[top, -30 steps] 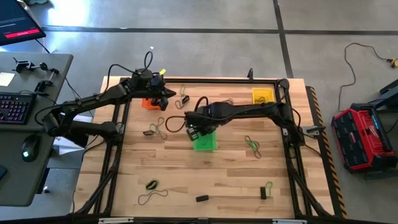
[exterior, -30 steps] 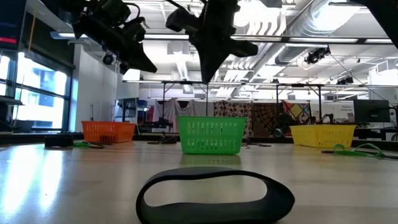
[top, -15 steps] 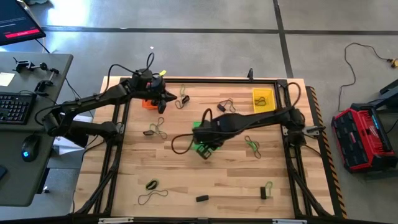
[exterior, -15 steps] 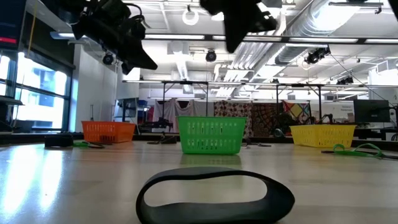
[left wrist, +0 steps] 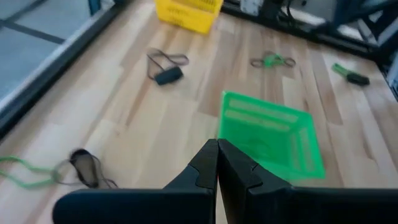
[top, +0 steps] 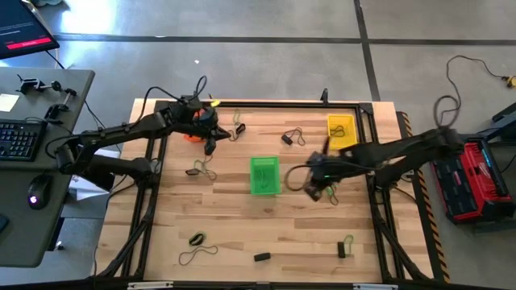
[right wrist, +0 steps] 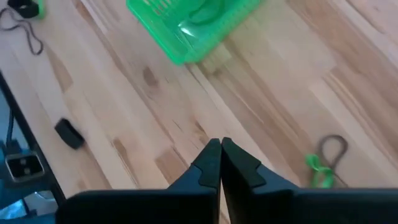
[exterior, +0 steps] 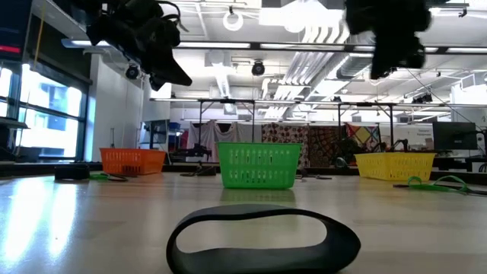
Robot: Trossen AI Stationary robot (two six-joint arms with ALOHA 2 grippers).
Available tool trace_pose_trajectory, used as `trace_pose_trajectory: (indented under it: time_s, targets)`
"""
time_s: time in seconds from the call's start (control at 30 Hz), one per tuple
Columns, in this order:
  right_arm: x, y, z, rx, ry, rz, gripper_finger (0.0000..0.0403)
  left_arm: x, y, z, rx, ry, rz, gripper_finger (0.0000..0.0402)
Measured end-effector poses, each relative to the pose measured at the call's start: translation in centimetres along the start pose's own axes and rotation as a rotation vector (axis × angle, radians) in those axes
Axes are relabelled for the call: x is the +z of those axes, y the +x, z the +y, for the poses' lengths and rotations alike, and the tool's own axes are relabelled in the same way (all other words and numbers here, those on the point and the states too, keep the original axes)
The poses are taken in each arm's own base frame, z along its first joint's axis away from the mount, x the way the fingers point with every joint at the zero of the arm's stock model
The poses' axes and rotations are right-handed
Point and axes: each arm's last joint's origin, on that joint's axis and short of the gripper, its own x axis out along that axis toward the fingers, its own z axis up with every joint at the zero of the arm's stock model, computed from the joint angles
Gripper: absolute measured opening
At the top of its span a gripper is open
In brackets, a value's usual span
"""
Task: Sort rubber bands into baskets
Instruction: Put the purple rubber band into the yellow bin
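Note:
The green basket [top: 264, 175] stands mid-table, the orange basket [top: 192, 134] at the far left and the yellow basket [top: 340, 127] at the far right. Rubber bands lie scattered flat on the wood: a green one [top: 329, 189], black ones [top: 290, 137], a mixed pair [top: 200, 167]. My right gripper [top: 318, 182] hangs shut and empty above the table, right of the green basket [right wrist: 193, 25] and next to the green band [right wrist: 322, 167]. My left gripper [top: 207, 138] hangs shut and empty over the orange basket's right side. In its wrist view the left gripper [left wrist: 217, 155] looks toward the green basket [left wrist: 270, 134].
More bands lie near the front edge: a green-black pair [top: 196, 239], a black bundle [top: 260, 257], a green and black one [top: 345, 244]. A wide black band [exterior: 262, 240] lies close to the low camera. A black frame [top: 266, 103] rims the table.
My right gripper has swept quickly from above the green basket toward the table's right edge, staying high, and now hangs beside the green band. The green basket, hidden under that arm before, now shows fully. The baskets and bands have kept their places.

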Motion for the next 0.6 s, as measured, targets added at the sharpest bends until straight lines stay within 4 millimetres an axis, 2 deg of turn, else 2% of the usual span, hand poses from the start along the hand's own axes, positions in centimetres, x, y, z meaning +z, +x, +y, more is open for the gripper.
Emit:
trace_pose_trajectory:
  time_s: [0.17, 0.3, 0.6]
  targets:
    - [-2.3, -1.5, -2.9, 0.04, -0.074, -0.041, 0.0, -0.6, 0.7, -2.2, -0.044, -0.068, 0.073, 0.0]
    - [-3.5, -2.2, -4.4, 0.052, -0.148, -0.084, 0.0, -1.1, 0.9, -5.0, -0.088, -0.097, 0.134, 0.0]
    - [-4.5, -2.5, -5.8, 0.047, -0.262, -0.121, 0.0, -2.6, -0.2, -11.6, -0.001, -0.171, 0.288, 0.0]
